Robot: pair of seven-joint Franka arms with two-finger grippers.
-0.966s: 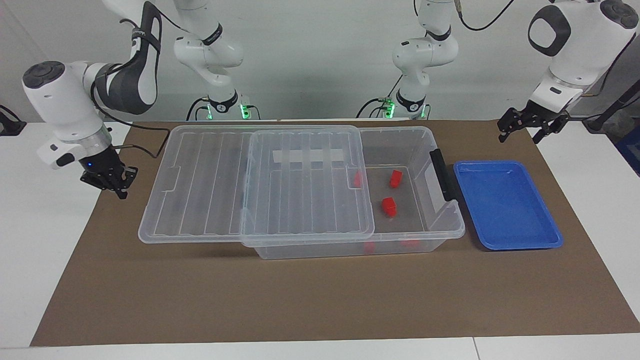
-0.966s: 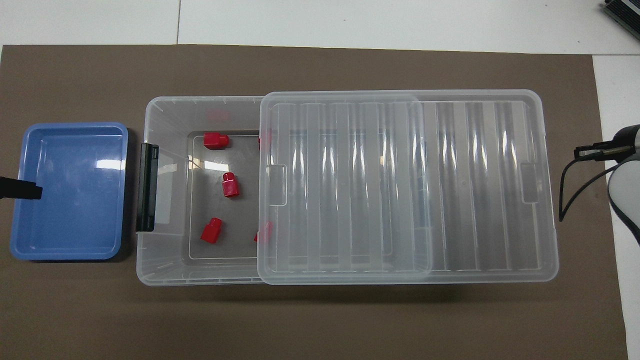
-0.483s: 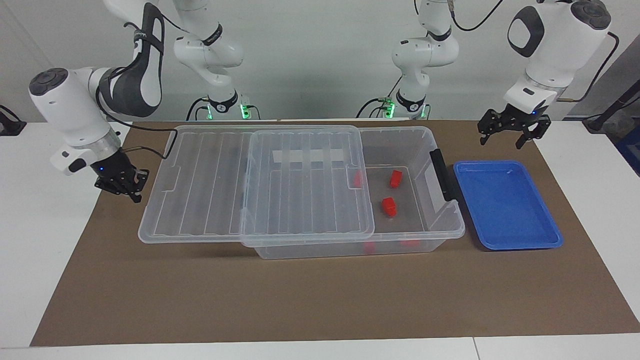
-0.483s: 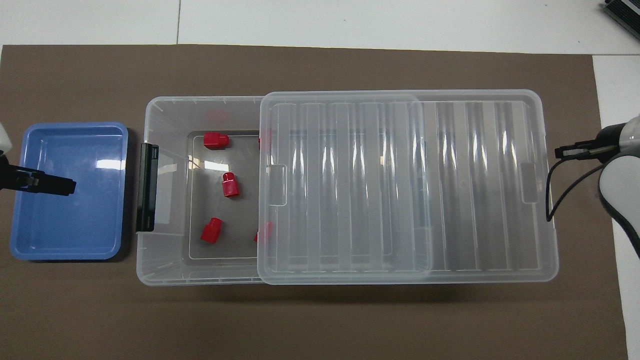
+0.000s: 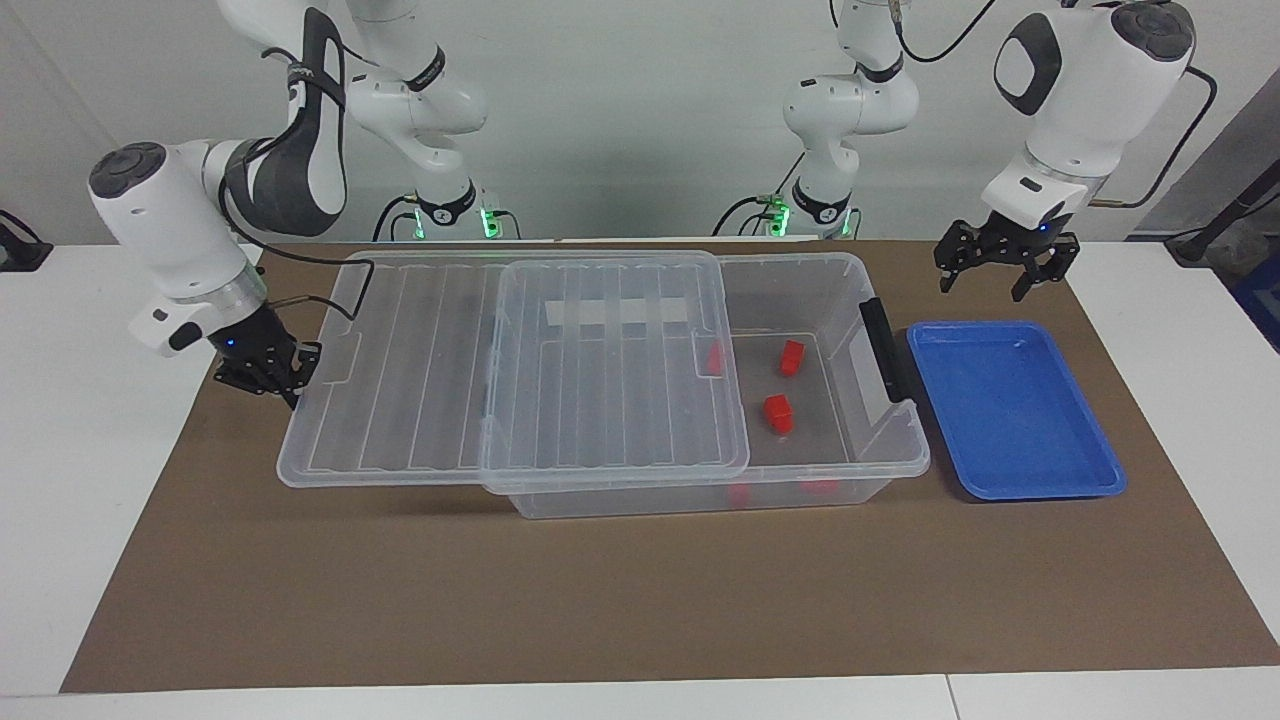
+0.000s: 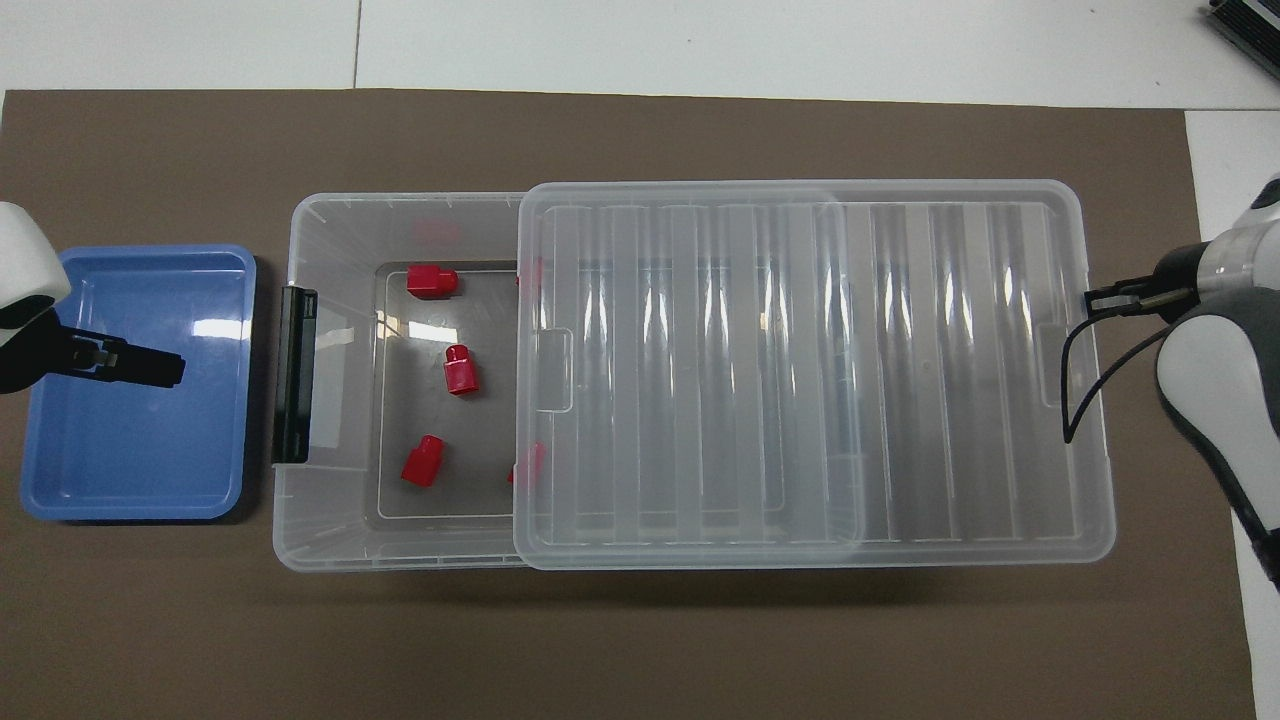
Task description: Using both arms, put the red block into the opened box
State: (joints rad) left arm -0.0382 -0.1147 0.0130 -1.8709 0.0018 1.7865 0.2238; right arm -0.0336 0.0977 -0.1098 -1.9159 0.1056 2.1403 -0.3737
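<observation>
- Two grippers; the left gripper [image 5: 995, 272] hangs in the air with its fingers spread wide and nothing between them, over the brown mat by the blue tray's edge nearer the robots in the facing view, over the tray's hollow in the overhead view [image 6: 140, 366]
- The right gripper [image 5: 268, 372] is closed tight with its fingertips together, holding nothing; it sits low, just beside the lid's overhanging end at the right arm's end of the table; whether it touches the lid cannot be told
- One box [image 5: 850, 290], a clear plastic tub with one black end handle [image 5: 887, 350] facing the tray
- One ribbed clear lid [image 5: 520, 370] lies on the box, slid toward the right arm's end, so the part of the box by the handle is open; one white tape strip [image 5: 620, 312] shows through the lid, with no writing readable on it
- Red blocks in the open part: three in plain sight in the overhead view, one red block [image 6: 460, 370] mid-floor, one farther from the robots [image 6: 432, 281], one nearer [image 6: 423, 461]; two more red pieces half hidden at the lid's edge [image 6: 530, 463]
- One blue tray [image 5: 1010, 410] on the mat, just beside the handle end of the box, toward the left arm's end
- One brown mat [image 5: 600, 600] covering the white table [image 5: 90, 480]
</observation>
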